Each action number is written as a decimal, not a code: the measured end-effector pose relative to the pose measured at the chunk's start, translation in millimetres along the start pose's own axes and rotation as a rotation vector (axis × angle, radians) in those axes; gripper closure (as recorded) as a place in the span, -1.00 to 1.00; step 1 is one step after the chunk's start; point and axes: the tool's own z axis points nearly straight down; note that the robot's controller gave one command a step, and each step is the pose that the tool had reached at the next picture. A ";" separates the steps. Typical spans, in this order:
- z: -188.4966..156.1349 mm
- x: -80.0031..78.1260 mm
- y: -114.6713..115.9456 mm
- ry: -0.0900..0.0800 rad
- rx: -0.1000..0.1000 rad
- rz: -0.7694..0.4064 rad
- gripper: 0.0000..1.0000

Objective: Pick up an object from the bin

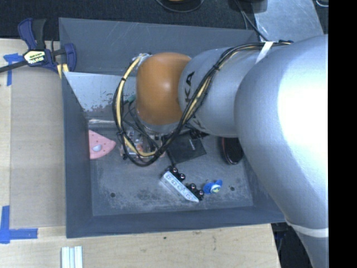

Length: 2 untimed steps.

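Pink flat plastic piece (100, 145), a rounded triangle with a small pale spot on its face. Lies flat on the floor of the grey metal bin (75, 183), in the left part, close to the foot of the left wall. Broad edge toward that wall, narrow tip pointing right, so long axis running wall to tip. Nearest thing to the gripper (139, 147), and so, as a judgement only, the likeliest pick.

Sits just left of the gripper, tip aimed almost straight at it. Hard to call touching or apart.

Gripper down low over the bin floor, tucked beneath the orange domed wrist cover (162, 88) and a tangle of yellow and black cables (124, 102). Spread or pressed together? Cannot tell, with everything masked by cover and cables.

Coming move, by judgement: a short shift left, then a close across the slanting sides near the tip, not end to end along the axis. Thin and flat, so apt to skid toward the wall or slip free.

Further out: black flat square pad (187, 148) just right of the gripper. Dark oval thing (231, 151) beyond it, under the arm. Silver bar with black studs (181, 186) lying slantwise toward the front, small blue cap (212, 187) at its right end, both well apart from the pink piece.
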 end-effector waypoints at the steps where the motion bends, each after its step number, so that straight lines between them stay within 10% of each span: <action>1: -94.6 -13.3 -3.1 0.002 0.001 -0.012 1.00; 2: -73.4 -30.4 -15.7 -0.004 -0.001 -0.028 1.00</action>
